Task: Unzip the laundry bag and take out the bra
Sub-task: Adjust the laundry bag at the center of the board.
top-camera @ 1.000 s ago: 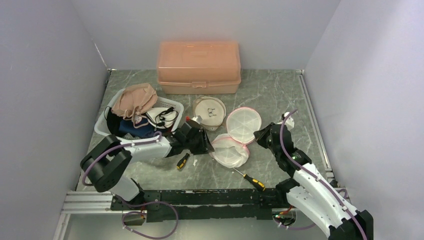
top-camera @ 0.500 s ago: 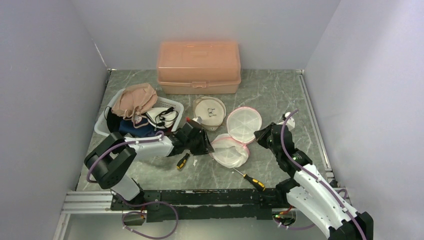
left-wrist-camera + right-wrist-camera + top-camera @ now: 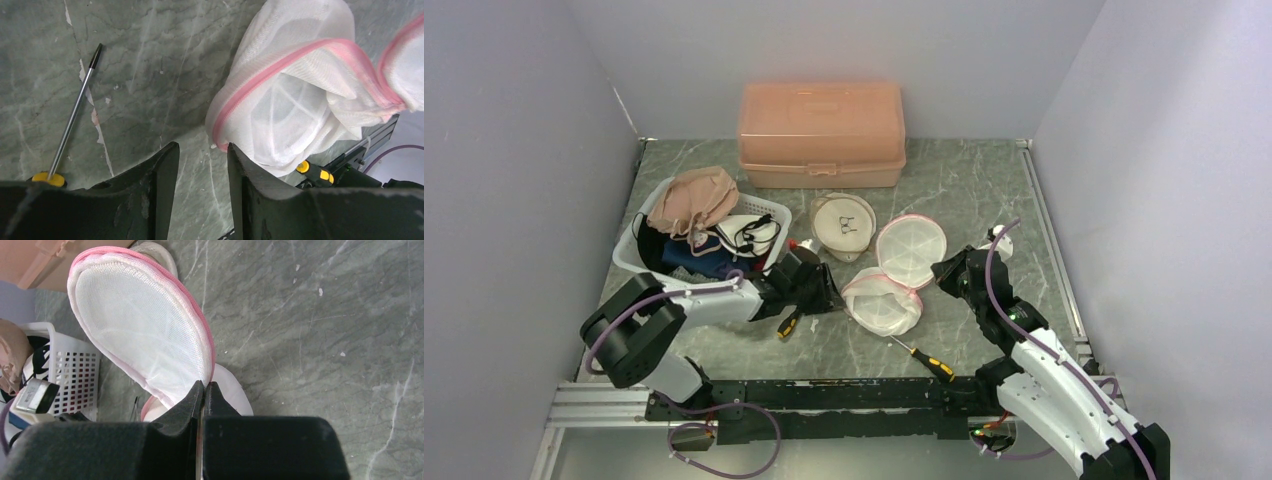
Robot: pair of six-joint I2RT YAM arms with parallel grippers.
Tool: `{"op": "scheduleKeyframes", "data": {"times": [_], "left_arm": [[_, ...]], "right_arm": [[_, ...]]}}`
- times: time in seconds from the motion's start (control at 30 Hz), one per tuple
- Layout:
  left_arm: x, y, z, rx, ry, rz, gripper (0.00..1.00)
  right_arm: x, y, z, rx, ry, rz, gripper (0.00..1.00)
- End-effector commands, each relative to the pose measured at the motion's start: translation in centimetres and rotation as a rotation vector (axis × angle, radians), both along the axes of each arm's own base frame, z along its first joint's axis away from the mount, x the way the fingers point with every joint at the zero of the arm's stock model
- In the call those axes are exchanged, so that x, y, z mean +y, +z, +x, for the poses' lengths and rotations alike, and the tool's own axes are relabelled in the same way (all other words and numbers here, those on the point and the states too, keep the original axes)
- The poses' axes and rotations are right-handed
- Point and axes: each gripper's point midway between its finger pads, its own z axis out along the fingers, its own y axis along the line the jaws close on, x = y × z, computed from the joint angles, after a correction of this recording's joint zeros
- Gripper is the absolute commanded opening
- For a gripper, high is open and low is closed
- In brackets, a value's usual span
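Observation:
The white mesh laundry bag with a pink zipper lies unzipped at mid table. Its lower half (image 3: 882,303) rests on the table and its round lid (image 3: 909,248) stands tilted up. My right gripper (image 3: 936,268) is shut on the lid's pink zipper edge (image 3: 209,360), holding it up (image 3: 205,384). My left gripper (image 3: 829,290) is open and empty at the lower half's left rim, its right finger just touching the pink zipper (image 3: 201,147). The mesh bag (image 3: 295,105) looks empty inside. A beige round pouch with a bra (image 3: 842,225) drawing on it lies on the table behind the bag.
A peach plastic box (image 3: 821,133) stands at the back. A white basket (image 3: 629,250) full of clothes is at the left. One yellow-black screwdriver (image 3: 790,322) lies by my left gripper, another (image 3: 929,360) lies in front of the bag.
My left gripper moved right against the bag's lower half, then drew back a little to the left. The right gripper kept holding the lid up.

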Motion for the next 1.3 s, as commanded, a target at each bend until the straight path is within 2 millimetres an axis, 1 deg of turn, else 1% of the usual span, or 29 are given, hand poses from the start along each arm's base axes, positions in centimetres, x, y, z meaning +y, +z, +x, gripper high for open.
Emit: {"op": "scheduleKeyframes", "data": {"times": [0.0,0.3,0.33,0.37,0.4,0.43,0.5,0.53,0.6,0.63,0.67,0.7,0.77,0.83,0.9,0.93,0.97,1.0,1.03,1.07,1.1,1.13,1.17,1.2,1.27], "left_arm": [[-1.7,0.9,1.2,-0.035,-0.029,-0.043,0.45],[-2.6,0.8,1.6,-0.039,-0.052,-0.056,0.33],[-2.7,0.7,1.6,-0.036,-0.058,-0.056,0.30],[-2.8,0.7,1.6,-0.036,-0.063,-0.057,0.23],[-2.9,0.7,1.6,-0.035,-0.068,-0.056,0.12],[-2.9,0.6,1.6,-0.030,-0.070,-0.051,0.03],[-2.8,1.0,1.7,-0.042,-0.074,-0.042,0.03],[-2.7,1.5,1.8,-0.053,-0.075,-0.036,0.03],[-2.2,3.2,2.0,-0.086,-0.080,-0.013,0.03],[-1.8,4.5,2.2,-0.113,-0.082,0.001,0.03],[-1.6,6.1,2.4,-0.141,-0.086,0.009,0.03],[-1.3,7.8,2.5,-0.168,-0.085,0.016,0.03],[-1.0,11.7,2.7,-0.217,-0.096,0.012,0.03],[-0.8,15.4,2.6,-0.250,-0.101,0.005,0.03],[-0.5,18.4,2.2,-0.279,-0.103,-0.010,0.03],[-0.3,19.4,1.9,-0.283,-0.094,-0.022,0.03],[-0.2,19.5,1.7,-0.279,-0.089,-0.029,0.03],[-0.1,19.1,1.7,-0.273,-0.083,-0.030,0.03],[-0.2,18.1,1.6,-0.254,-0.083,-0.020,0.03],[-0.1,16.5,1.4,-0.203,-0.091,-0.003,0.03],[-0.1,15.6,1.0,-0.146,-0.109,0.002,0.03],[-0.3,16.3,0.6,-0.125,-0.129,-0.004,0.03],[-0.6,18.1,0.3,-0.154,-0.148,-0.014,0.03],[-0.4,20.4,0.0,-0.211,-0.143,-0.024,0.03],[0.8,24.7,-0.3,-0.319,-0.113,-0.051,0.03]], "right_arm": [[0.3,1.3,0.6,-0.051,0.010,0.018,0.00],[0.4,1.2,0.5,-0.044,0.019,0.018,0.00],[0.5,1.2,0.5,-0.044,0.022,0.019,0.00],[0.5,1.3,0.5,-0.045,0.022,0.020,0.00],[0.5,1.3,0.4,-0.046,0.023,0.020,0.00],[0.5,1.4,0.4,-0.048,0.023,0.019,0.00],[0.4,1.9,0.4,-0.059,0.025,0.013,0.00],[0.2,2.3,0.4,-0.067,0.022,0.005,0.00],[0.0,3.8,0.6,-0.105,0.032,-0.026,0.00],[-0.4,4.8,0.6,-0.123,0.030,-0.048,0.00],[-0.5,6.3,0.7,-0.153,0.030,-0.061,0.00],[-0.8,7.6,0.8,-0.181,0.028,-0.070,0.00],[-1.2,11.2,0.8,-0.246,0.022,-0.084,0.00],[-1.5,14.0,0.7,-0.284,0.013,-0.095,0.00],[-1.8,15.8,0.5,-0.309,0.003,-0.097,0.00],[-1.9,16.1,0.6,-0.314,-0.003,-0.101,0.00],[-2.0,16.0,0.7,-0.309,-0.011,-0.104,0.00],[-2.0,15.2,0.9,-0.290,-0.015,-0.112,0.00],[-1.9,14.2,1.2,-0.262,-0.011,-0.121,0.00],[-1.7,12.2,1.7,-0.200,-0.009,-0.144,0.00],[-1.6,10.5,1.7,-0.146,-0.005,-0.155,0.00],[-1.8,9.9,1.6,-0.116,-0.021,-0.160,0.00],[-1.8,10.2,1.3,-0.130,-0.018,-0.152,0.00],[-1.9,11.1,0.9,-0.176,-0.026,-0.132,0.00],[-2.6,14.0,0.2,-0.286,-0.056,-0.099,0.00]]}}
